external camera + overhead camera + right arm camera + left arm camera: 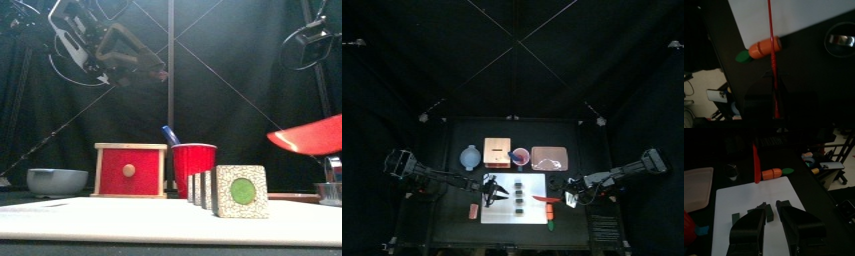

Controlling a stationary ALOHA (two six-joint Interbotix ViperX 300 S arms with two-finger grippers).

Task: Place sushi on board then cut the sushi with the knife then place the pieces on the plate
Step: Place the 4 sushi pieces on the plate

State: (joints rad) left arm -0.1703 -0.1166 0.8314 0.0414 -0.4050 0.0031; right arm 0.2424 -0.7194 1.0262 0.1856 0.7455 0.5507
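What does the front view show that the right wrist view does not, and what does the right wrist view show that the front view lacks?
Only the front view: the wooden box, the red cup, the bowl and the sushi. Only the right wrist view: the toy carrot. Both: the red knife and the white board.

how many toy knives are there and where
2. The red knife is gripped in the right hand, raised near the right edge of the white board. The blue knife stands in the red cup behind the board. None seem hidden.
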